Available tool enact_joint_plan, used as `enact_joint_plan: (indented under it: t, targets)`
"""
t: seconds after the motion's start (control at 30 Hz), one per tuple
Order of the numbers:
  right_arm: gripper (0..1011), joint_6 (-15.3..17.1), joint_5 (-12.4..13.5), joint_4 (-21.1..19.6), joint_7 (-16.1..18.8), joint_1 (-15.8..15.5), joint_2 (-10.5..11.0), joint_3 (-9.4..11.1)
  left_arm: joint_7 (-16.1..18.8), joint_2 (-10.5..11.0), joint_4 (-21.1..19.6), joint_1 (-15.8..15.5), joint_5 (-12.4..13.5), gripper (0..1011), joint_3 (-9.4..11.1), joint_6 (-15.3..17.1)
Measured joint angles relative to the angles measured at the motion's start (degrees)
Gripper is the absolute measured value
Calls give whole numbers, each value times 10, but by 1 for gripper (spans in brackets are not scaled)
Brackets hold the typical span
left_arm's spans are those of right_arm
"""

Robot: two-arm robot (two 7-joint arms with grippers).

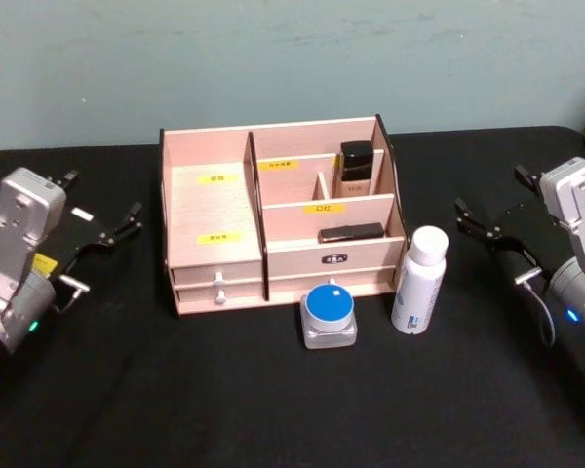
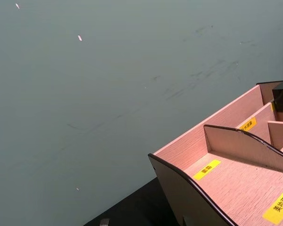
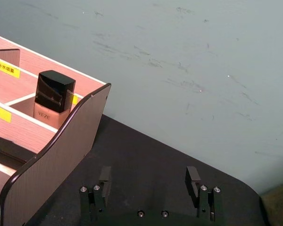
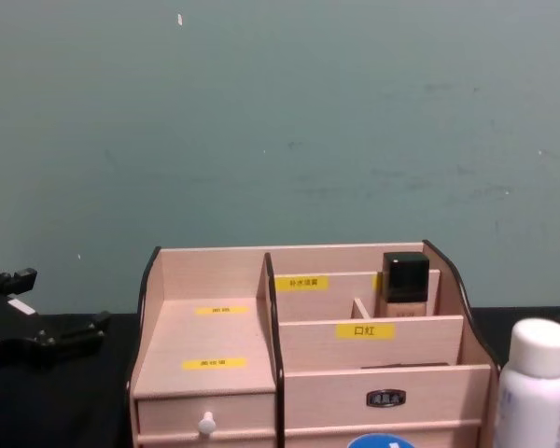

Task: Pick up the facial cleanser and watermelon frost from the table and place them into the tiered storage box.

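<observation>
Head view: blue-lidded jar (image 1: 330, 310) and white-capped bottle (image 1: 419, 281) stand just before the tiered storage box (image 1: 292, 255), left gripper (image 1: 105, 192) and right gripper (image 1: 489, 190) flank it with jaws open, so the right one had best straddle the bottle's middle squarely.

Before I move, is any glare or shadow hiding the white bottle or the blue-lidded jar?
Head view: no glare, the white plastic bottle and the blue-lidded clear jar evenly lit on the black table. Chest view: bottom edge crops both, the jar almost wholly.

Pale wood tiered storage box (image 1: 214, 268), yellow labels (image 1: 217, 178); white bottle (image 1: 419, 281); blue-lidded jar (image 1: 330, 312).
</observation>
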Motion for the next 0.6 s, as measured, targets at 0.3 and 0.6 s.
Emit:
enact_joint_plan:
  t: [0.3, 0.6]
  targets:
    - [1002, 0, 0, 0, 0, 0, 0, 0, 0, 0, 0, 0, 0, 1010, 0, 0]
    - [1002, 0, 0, 0, 0, 0, 0, 0, 0, 0, 0, 0, 0, 1010, 0, 0]
